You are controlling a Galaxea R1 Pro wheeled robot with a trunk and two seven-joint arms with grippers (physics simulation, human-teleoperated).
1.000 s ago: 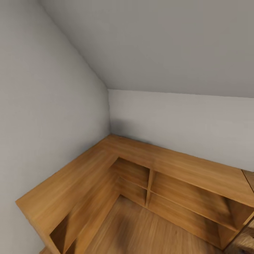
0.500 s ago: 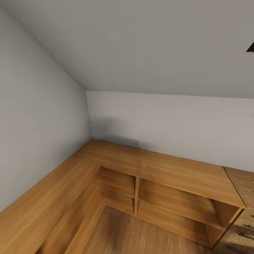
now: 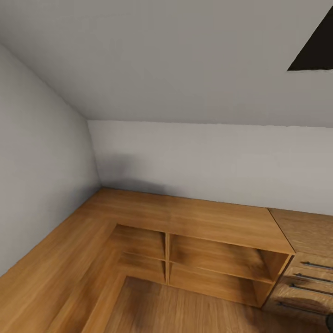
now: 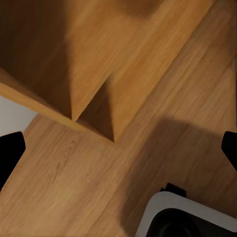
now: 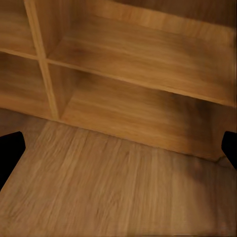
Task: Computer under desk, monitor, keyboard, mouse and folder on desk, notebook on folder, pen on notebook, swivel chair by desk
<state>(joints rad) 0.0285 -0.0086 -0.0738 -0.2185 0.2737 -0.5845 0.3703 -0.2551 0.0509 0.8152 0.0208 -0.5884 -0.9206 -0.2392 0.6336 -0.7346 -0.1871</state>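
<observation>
The head view looks into a corner of the attic bedroom, where pale grey sloped walls (image 3: 185, 60) meet above a low L-shaped shelf unit of warm honey-coloured wood (image 3: 194, 217) with open cubbies running along both walls. A dark triangular skylight corner (image 3: 317, 48) cuts into the slope at the upper right, and a light wood chest with long steel handles (image 3: 307, 266) stands touching the shelf unit's right end. Light wood floor (image 3: 185, 307) fills the angle in front. None of the desk items lie within these views. The left hand (image 4: 118, 150) is spread wide, its black fingertips (image 4: 10, 148) at opposite edges of the frame, over the floor beside a shelf corner, with a white-rimmed part of the robot's base (image 4: 182, 217) below. The right hand (image 5: 118, 150) is likewise spread, facing the open cubbies (image 5: 133, 84).
</observation>
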